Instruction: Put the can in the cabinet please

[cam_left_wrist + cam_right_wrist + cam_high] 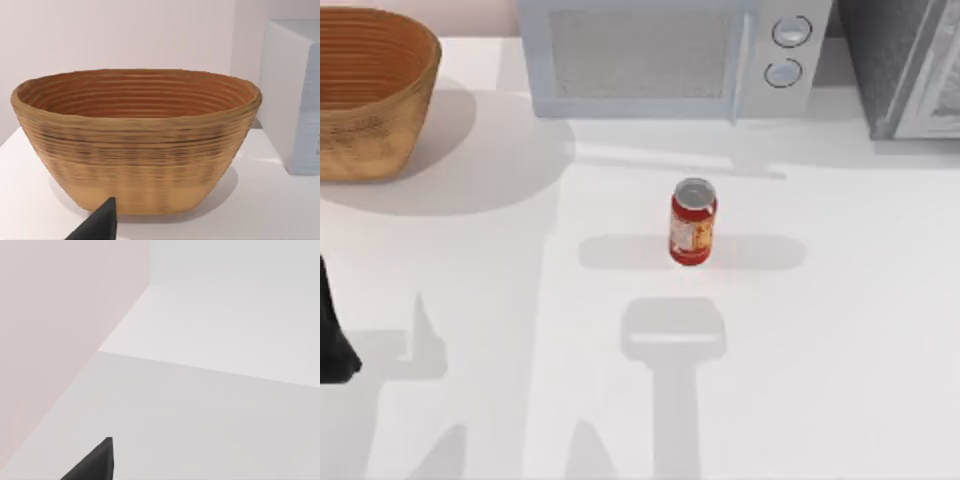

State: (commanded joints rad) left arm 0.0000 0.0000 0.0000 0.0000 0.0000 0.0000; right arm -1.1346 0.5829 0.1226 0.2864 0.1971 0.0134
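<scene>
One can (693,222), upright, red with a silver top, stands mid-counter in the top view, free on all sides and with nothing touching it. Zero progress on the task as far as I can judge: not grasped, not lifted, not moved toward the target.

Behind it along the back edge sits the white microwave (660,55) with two round knobs. That is not the target. Cabinet (905,65) is in the far right corner, dark grey speckled body with a pale white-framed door panel at its right side. Can't tell from the top view whether the door is open enough to take the can, since just a corner of the unit is in frame. Wicker basket (370,90) is in the far left corner, well apart from the can.

Left arm (332,335) is a dark shape at the left edge of the top view, near side, well away from the can. Its wrist camera faces the basket, with one dark fingertip (100,224) of the left hand showing; whether it's released or clenched, cannot tell. It grasps nothing visible.

Right hand: wrist view shows one dark fingertip (95,462) over bare white counter (200,415); same story, cannot tell if it's released or clenched.

Everything is left, by my read: reach, grasp, carry right and back, deal with the door if shut, place inside.
</scene>
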